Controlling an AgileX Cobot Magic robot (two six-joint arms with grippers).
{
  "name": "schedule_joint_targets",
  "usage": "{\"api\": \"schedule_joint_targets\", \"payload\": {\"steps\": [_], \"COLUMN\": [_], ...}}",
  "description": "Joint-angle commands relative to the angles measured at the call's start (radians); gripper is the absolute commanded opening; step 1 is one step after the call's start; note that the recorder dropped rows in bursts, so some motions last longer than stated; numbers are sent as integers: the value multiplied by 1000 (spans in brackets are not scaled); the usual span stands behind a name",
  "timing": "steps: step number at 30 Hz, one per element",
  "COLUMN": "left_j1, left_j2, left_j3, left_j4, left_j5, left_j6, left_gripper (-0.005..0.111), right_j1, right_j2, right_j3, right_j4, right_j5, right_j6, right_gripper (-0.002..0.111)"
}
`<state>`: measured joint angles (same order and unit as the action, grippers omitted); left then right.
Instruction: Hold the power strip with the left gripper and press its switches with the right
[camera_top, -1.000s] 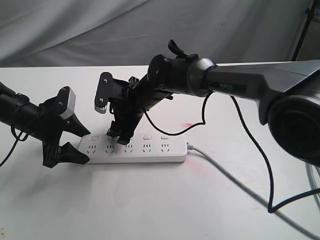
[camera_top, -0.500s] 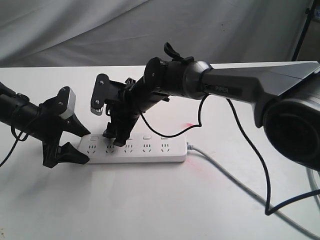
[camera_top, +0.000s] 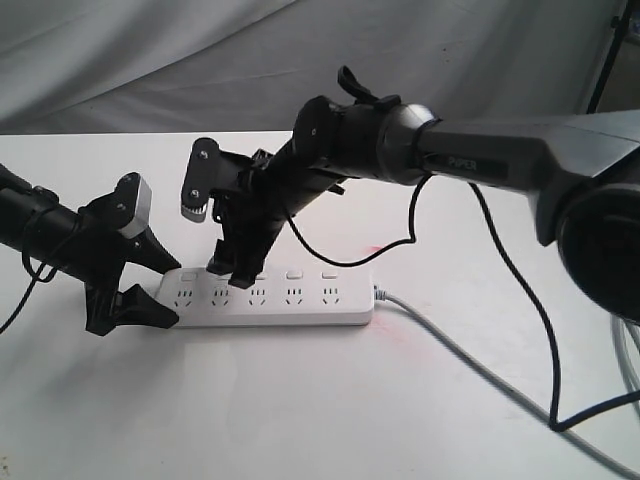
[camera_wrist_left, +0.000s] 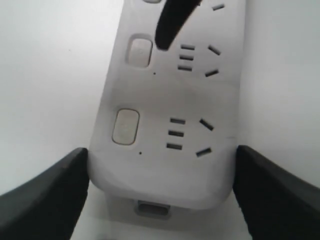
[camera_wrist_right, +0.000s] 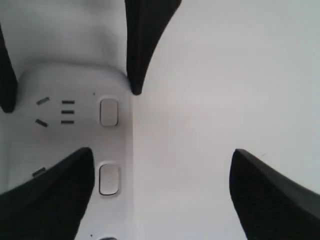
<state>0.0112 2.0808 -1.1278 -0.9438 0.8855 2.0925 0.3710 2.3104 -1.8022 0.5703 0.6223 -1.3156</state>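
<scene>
The white power strip (camera_top: 300, 300) lies flat on the table, its grey cord (camera_top: 450, 348) trailing off to the right. My left gripper (camera_top: 172, 293) is shut on its left end, with a black finger (camera_wrist_left: 45, 200) against each long side. The row of switches (camera_top: 294, 272) runs along the far edge; the end button (camera_wrist_left: 125, 126) and the second one (camera_wrist_left: 139, 50) show close up. My right gripper (camera_top: 233, 274) hangs open over the strip. One of its fingers (camera_wrist_right: 50, 200) is above the strip, its tip beside the second button (camera_wrist_right: 109, 178); the other finger is off the far edge.
The white table (camera_top: 300, 420) has a grey cloth backdrop (camera_top: 200, 60) behind it. A black cable (camera_top: 545, 340) loops down from the right arm to the table at the right. A faint red spot (camera_top: 378, 248) marks the table behind the strip.
The right gripper has shifted a little to the left along the strip and its wrist has risen slightly. The left gripper and the strip have not moved.
</scene>
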Motion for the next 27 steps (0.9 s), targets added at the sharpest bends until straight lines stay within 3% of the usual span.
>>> {"api": "schedule_joint_targets", "payload": {"steps": [1,13,27], "left_j1": [-4,-4,-4], "left_j2": [1,1,1], "left_j3": [-6,-6,-6], "left_j4": [-17,-17,-17], "left_j5": [3,3,3], "left_j6": [2,2,2], "left_gripper": [0,0,0], "right_j1": [-2,-104,-102], "right_j2": [-82,-98,-11], "right_j3": [2,3,3], "right_j4": [12,20,42], "right_j5": [21,157,146], "right_j6": [-7,8,-7], "right_gripper": [69,69,69]}}
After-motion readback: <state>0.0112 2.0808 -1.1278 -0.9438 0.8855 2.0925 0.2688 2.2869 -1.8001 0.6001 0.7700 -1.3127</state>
